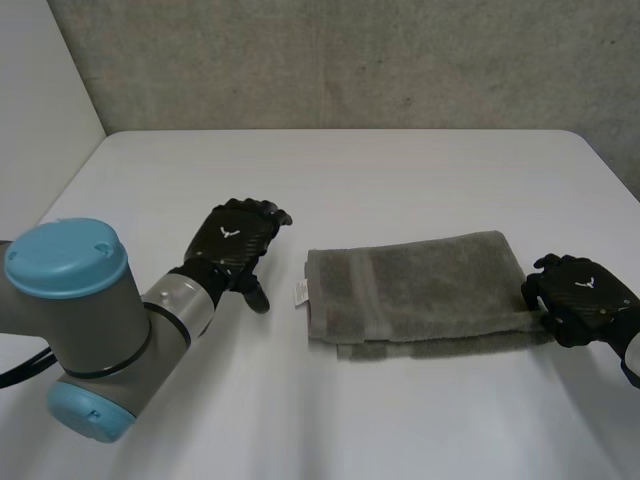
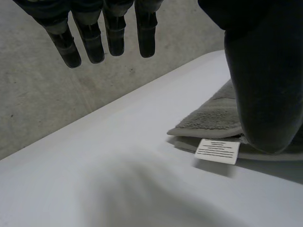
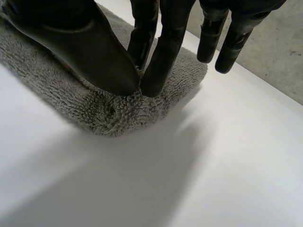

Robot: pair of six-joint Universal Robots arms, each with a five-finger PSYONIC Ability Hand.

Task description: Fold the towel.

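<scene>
Table [image 1: 350, 170]: white, wide, bare apart from the items below.

Left arm [image 1: 90, 330]: grey joint with light-blue caps, reaching in from the near left toward the table's middle.

Towel [image 1: 420, 290]: grey terry, lying flat right of the table's centre, long side running left to right. Already doubled at least once, judging by the lower layer peeking out along the near edge and the stacked layers at the left end. Step in hand, by that reading: a further fold, taken from the right end.

Left hand [image 1: 235, 245]: black, just beside the towel's left end, not touching it. Fingers straight and slack, thumb apart, nothing held.

Right hand [image 1: 580, 295]: black, at the towel's right end, on the near corner. Thumb and two fingers closed together on a tuft of cloth there; remaining fingers straight, clear of the towel.

Label [image 1: 299, 293]: small, white, printed, sticking out from between the layers at the left end.

Next move, as judged: lifting the pinched corner without letting the layers slide apart, then carrying it across toward the label end; left hand well placed to pin that end down.
</scene>
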